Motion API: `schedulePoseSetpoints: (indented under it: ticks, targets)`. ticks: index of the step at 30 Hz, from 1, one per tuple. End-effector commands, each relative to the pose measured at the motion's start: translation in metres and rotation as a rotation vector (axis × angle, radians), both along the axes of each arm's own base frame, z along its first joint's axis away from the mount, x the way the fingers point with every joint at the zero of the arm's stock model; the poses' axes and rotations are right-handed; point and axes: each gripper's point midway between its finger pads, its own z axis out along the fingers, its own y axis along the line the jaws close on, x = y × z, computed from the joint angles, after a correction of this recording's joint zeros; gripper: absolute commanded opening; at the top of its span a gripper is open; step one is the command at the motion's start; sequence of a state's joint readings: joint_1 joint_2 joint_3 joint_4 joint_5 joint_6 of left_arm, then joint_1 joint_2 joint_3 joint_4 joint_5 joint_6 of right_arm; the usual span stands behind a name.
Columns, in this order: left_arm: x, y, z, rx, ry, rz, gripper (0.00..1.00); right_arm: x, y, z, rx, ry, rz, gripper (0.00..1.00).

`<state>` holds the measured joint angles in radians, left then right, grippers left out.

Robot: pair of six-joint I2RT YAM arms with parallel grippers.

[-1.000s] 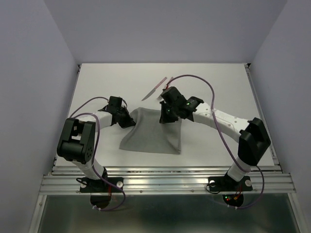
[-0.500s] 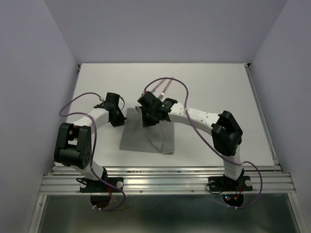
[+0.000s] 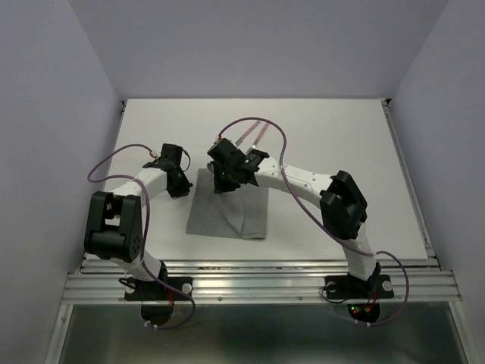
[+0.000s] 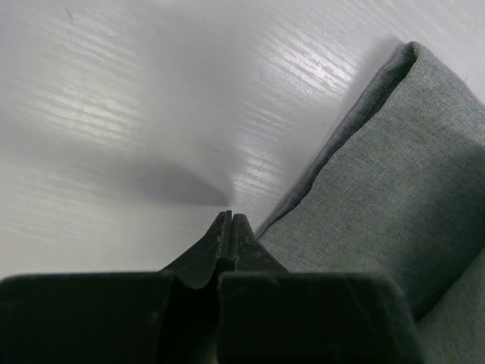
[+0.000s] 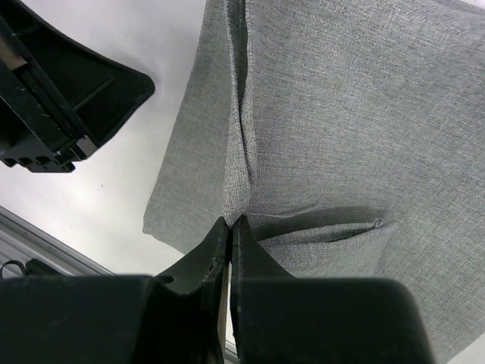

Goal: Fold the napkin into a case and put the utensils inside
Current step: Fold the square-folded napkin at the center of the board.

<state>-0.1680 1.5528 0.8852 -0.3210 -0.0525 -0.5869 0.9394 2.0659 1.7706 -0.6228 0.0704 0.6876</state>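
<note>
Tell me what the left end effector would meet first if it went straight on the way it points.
Probably the bare table: the shut left end effector points down at it, with the napkin's folded edge just right of that line in the wrist view. Whether the tips touch it is unclear.

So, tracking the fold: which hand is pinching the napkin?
The right hand, shut on a raised crease of the napkin. The left hand is shut empty over the table, beside the cloth's edge.

Top camera looks down from behind over the whole table (image 3: 341, 136); wrist cameras sit close, facing down — all three share the napkin (image 3: 216, 216).
</note>
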Motion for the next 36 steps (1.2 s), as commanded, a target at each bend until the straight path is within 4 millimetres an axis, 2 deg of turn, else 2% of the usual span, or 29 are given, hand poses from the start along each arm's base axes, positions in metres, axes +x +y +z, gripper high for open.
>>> schedulePoseSetpoints:
  ticks: [1, 3, 10, 15, 36]
  targets:
    - [-0.004, -0.006, -0.008, -0.032, 0.013, -0.027, 0.00, 0.002, 0.023, 0.017, 0.063, -0.021, 0.006, 0.01]
    - [-0.008, -0.012, -0.012, -0.063, 0.027, -0.039, 0.00, 0.003, 0.026, 0.016, 0.064, -0.017, 0.008, 0.01]
    - [-0.014, -0.013, -0.024, -0.074, 0.051, -0.038, 0.00, 0.004, 0.043, 0.015, 0.083, -0.008, 0.030, 0.01]
    - [-0.013, -0.013, -0.023, -0.074, 0.048, -0.036, 0.00, 0.003, 0.054, 0.015, 0.092, -0.003, 0.047, 0.01]
    - [-0.016, -0.013, -0.023, -0.085, 0.047, -0.033, 0.00, 0.001, 0.078, -0.003, 0.112, 0.037, 0.090, 0.01]
